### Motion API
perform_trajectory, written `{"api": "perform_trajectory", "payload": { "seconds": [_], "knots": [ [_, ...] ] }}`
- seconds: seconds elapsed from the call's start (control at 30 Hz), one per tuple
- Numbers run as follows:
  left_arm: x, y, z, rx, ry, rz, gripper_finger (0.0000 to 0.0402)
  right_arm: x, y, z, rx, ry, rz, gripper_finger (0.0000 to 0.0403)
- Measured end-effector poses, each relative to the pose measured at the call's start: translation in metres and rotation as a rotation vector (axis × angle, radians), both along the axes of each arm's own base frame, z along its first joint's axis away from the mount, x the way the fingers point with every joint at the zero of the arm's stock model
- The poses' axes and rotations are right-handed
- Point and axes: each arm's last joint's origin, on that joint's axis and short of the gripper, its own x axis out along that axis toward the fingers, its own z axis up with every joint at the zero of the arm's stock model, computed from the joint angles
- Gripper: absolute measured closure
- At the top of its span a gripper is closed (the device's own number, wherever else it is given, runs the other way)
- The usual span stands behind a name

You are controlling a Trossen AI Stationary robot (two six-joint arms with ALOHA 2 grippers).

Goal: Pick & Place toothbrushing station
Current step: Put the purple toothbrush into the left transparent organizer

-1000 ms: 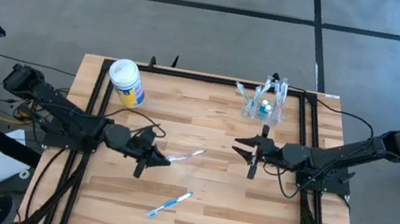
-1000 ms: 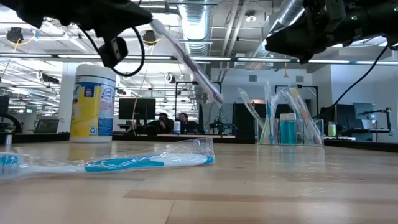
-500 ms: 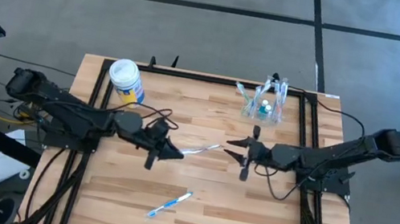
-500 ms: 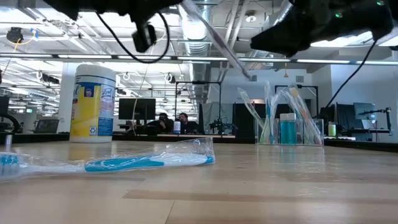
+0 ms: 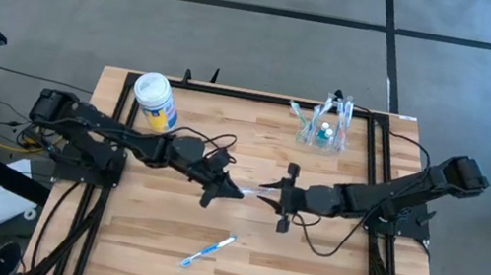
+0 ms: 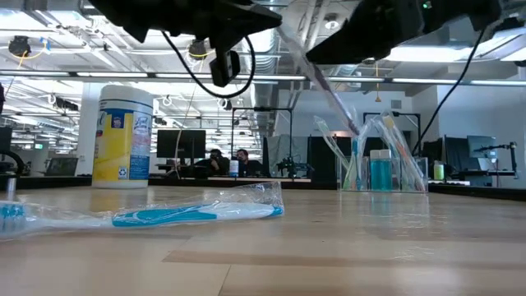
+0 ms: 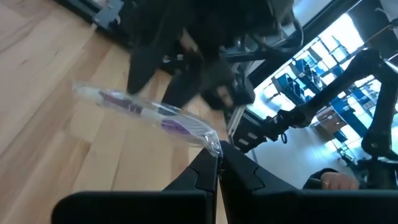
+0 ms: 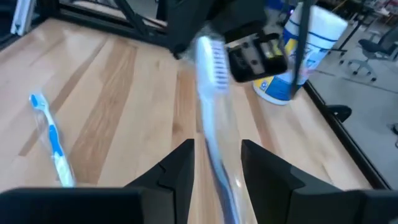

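So the cup (image 5: 324, 132) sits at the far edge of the table (image 5: 323, 270), brushes already standing in it, and everything else is easiest to place off that. Nearer than the cup, over the middle of the table, you've got a wrapped purple brush (image 5: 256, 192) hanging in the air between both arms.

The left gripper (image 5: 234, 193) is pinched tight on the wrapper's end; its wrist view shows the two fingers together on it. The right gripper (image 5: 283, 197) has come in from the cup's side, and its fingers (image 8: 176, 167) are apart with the brush running down the gap between them, not clamped.

Looks to me like you're mid handover: left passes it, right takes it to the cup. Next I'd say close the right on the brush before the left lets go, then swing it back and drop it in upright. That wrapper's slippery, so get a solid grip on it.

Further from the cup, a blue brush (image 5: 208, 249) lies at the near side of the table, untouched. The canister (image 5: 155, 100) stands off to the cup's side along the far edge.
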Motion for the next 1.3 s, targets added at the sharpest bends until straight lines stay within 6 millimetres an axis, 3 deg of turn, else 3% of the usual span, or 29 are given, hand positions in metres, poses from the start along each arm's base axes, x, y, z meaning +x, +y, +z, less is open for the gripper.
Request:
{"api": "perform_trajectory", "payload": {
  "seconds": [0.47,0.9,1.3],
  "knots": [
    [0.002,0.002,-0.001,-0.005,0.017,-0.018,0.0401,0.034,0.011,0.001,-0.028,0.089,0.0,0.0284],
    [0.002,0.002,-0.002,-0.003,0.026,-0.018,0.0401,0.033,0.011,0.0,-0.038,0.129,-0.001,0.0308],
    [0.002,0.002,-0.002,-0.001,0.026,-0.013,0.0401,0.033,0.011,-0.001,-0.039,0.131,0.0,0.038]
  ]
}}
